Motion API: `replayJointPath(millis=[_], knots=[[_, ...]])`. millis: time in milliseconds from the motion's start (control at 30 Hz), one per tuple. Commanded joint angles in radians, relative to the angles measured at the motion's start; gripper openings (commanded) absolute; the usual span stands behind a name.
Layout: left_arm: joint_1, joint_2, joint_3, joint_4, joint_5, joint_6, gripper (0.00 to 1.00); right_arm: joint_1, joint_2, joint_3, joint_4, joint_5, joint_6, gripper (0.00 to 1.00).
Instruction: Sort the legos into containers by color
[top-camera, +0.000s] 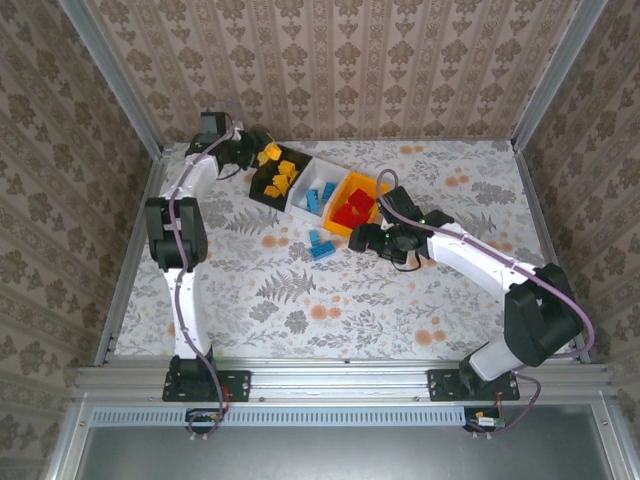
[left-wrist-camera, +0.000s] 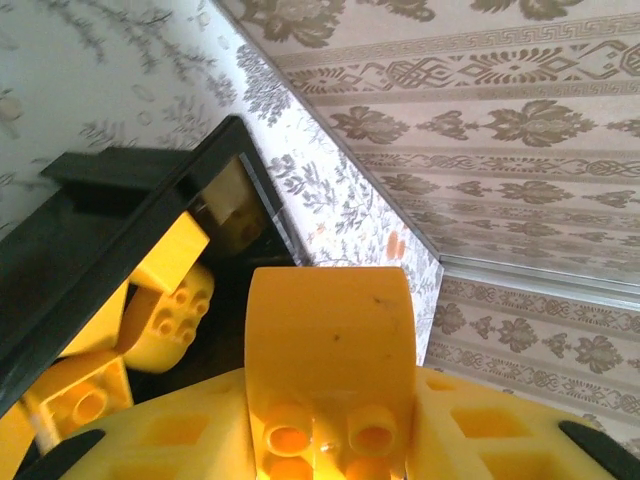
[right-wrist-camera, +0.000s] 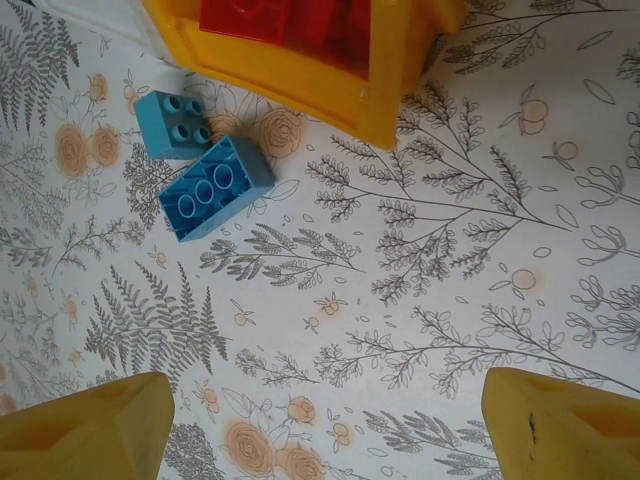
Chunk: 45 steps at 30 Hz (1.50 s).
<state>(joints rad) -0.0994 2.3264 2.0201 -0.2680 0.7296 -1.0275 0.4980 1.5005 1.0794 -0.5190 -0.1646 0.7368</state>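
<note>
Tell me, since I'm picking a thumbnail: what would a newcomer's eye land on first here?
The row of bins at the table's far side stands out, with yellow bricks in the black bin, blue bricks in the white, red bricks in the orange-yellow. The left gripper holds a yellow brick at the black bin's far edge. Two loose blue bricks lie before the open right gripper.

Three joined bins: one black bin (top-camera: 258, 190), one white bin (top-camera: 300, 208), one orange bin (top-camera: 338, 226). Two blue bricks (right-wrist-camera: 215, 188) lie loose.
</note>
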Motion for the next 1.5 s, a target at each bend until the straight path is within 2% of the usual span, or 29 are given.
replayJointPath(millis=[0, 300, 467, 900, 1167, 1467], knots=[[-0.015, 0.054, 0.092, -0.072, 0.004, -0.020, 0.41, -0.011, -0.046, -0.029, -0.002, 0.019, 0.012, 0.82], [-0.032, 0.132, 0.184, -0.106, 0.002, -0.021, 0.42, -0.022, -0.102, -0.084, -0.010, 0.050, 0.045, 0.82], [-0.035, 0.133, 0.181, -0.118, 0.004, -0.010, 0.44, -0.022, -0.144, -0.109, -0.009, 0.057, 0.063, 0.82], [-0.029, 0.059, 0.103, -0.142, -0.004, 0.055, 0.55, -0.020, -0.159, -0.129, 0.009, 0.052, 0.079, 0.82], [-0.028, -0.027, 0.045, -0.207, -0.021, 0.163, 0.63, -0.016, -0.153, -0.128, 0.015, 0.033, 0.066, 0.82], [-0.048, -0.195, -0.019, -0.376, -0.119, 0.424, 0.70, -0.016, -0.139, -0.121, 0.030, 0.006, 0.044, 0.82]])
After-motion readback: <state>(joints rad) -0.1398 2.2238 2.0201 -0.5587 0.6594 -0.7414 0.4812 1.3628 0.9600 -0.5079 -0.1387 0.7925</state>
